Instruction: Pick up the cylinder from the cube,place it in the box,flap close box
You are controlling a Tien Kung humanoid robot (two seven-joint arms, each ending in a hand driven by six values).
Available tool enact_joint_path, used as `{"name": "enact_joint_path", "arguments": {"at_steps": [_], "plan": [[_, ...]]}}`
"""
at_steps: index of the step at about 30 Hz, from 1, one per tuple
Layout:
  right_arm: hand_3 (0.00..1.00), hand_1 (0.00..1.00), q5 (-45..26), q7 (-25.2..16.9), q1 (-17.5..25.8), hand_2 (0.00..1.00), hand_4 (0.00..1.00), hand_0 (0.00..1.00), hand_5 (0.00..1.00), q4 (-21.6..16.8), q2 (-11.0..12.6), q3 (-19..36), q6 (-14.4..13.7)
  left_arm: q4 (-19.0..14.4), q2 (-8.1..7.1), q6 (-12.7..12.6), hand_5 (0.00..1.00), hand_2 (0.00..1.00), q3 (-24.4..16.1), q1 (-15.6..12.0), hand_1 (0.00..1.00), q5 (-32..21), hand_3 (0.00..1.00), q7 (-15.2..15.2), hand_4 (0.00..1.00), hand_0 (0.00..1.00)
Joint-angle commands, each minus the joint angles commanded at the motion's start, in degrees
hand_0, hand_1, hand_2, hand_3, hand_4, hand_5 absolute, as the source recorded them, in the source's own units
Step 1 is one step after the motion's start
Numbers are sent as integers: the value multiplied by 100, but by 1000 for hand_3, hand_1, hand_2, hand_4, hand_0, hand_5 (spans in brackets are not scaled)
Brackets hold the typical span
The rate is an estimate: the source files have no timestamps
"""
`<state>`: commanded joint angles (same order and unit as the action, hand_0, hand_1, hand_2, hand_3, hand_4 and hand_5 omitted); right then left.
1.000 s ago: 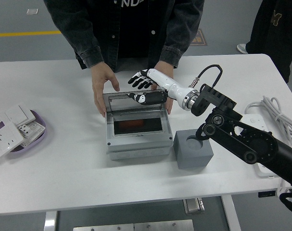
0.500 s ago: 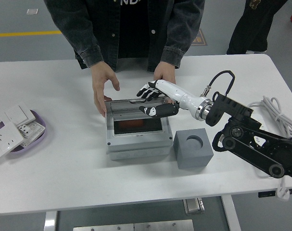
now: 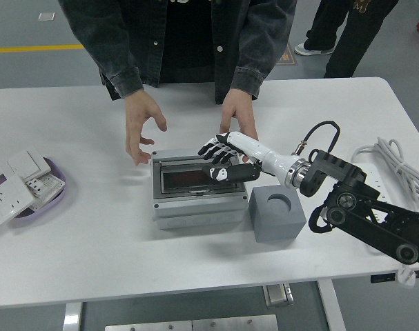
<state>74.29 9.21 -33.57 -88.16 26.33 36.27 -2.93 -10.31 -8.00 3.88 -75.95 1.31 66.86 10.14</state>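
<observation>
The grey box [image 3: 195, 207] sits mid-table with its clear flap lying flat over it. Something red [image 3: 188, 181] shows through the flap; I cannot tell if it is the cylinder. My right hand [image 3: 221, 160], white with black fingers, rests open on the flap's right part. The grey cube [image 3: 277, 214] stands right of the box, its round hole empty. A person at the far side holds both hands just off the box: one hand [image 3: 141, 127] at its far left corner, the other hand [image 3: 238, 121] behind my hand. My left arm is out of view.
A purple dish [image 3: 57, 194] with white sockets and switches sits at the left edge. A coiled white cable [image 3: 395, 165] and power strip lie at the right edge. A second person stands at the far right.
The flap went from tilted up to flat on the box as my right hand came down and forward with it. The person's hands lifted off the box.
</observation>
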Motion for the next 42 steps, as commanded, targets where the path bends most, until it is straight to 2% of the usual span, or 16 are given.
{"name": "enact_joint_path", "arguments": {"at_steps": [4,9,10,12,15,16,17,24,30,34,42], "plan": [[704,632,193,17,177,675,440,628,281,-103,71,403,24,0,3,-1,323,580,-8,-7,658,6,647,3,709,633],[704,632,651,56,634,675,440,628,281,-286,173,1164,73,0,14,-3,323,580,-25,-27,658,10,647,5,709,633],[702,629,731,42,754,676,491,627,280,-291,167,1358,62,0,18,-4,323,580,-28,-34,658,3,646,5,709,633],[702,629,813,-45,1001,676,491,627,280,-263,103,1726,-6,0,26,-7,323,580,-42,-53,658,-9,646,13,709,633],[702,629,766,-274,1388,676,491,627,280,-185,-94,2346,-133,0,36,-14,323,580,-66,-95,658,-27,646,39,709,633],[695,625,694,-409,1565,671,550,629,302,-137,-210,2609,-189,0,39,-17,323,580,-73,-117,658,-37,646,51,709,634],[695,625,643,-489,1668,671,550,629,302,-109,-277,2773,-218,0,40,-18,323,580,-77,-128,658,-41,646,58,709,634],[689,620,-352,-1453,2554,664,567,632,305,226,-1015,4152,-402,0,52,-24,323,580,-149,-178,658,-19,646,128,709,633],[685,613,-1243,-2228,2804,653,571,619,304,376,-1263,4991,-310,0,34,-16,324,580,-208,-145,658,63,646,168,709,633],[676,612,-1664,-2543,2796,647,579,602,297,391,-1365,5231,-231,0,2,-1,323,580,-226,-100,658,139,646,179,709,633],[676,616,-1601,-2492,2916,650,607,609,294,330,-1442,5103,-104,0,-21,-10,323,580,-325,-183,658,224,647,231,709,633]]}}
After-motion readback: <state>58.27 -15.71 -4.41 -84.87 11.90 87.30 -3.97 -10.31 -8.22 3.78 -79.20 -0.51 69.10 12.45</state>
